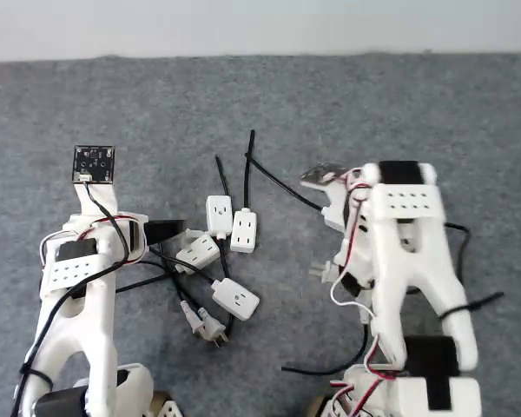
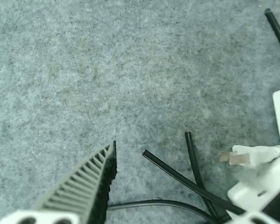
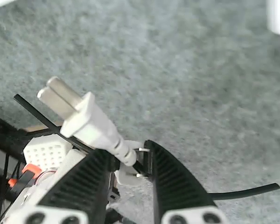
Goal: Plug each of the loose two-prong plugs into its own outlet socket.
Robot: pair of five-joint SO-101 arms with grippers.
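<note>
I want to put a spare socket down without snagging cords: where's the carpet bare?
Bare: the far carpet behind everything, and the gap between the sockets and the plug in the right gripper. Crowded: the cords by the left gripper.

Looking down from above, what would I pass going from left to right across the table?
small black square board → left gripper → pair of white outlet sockets → white two-prong plug → right arm
</note>
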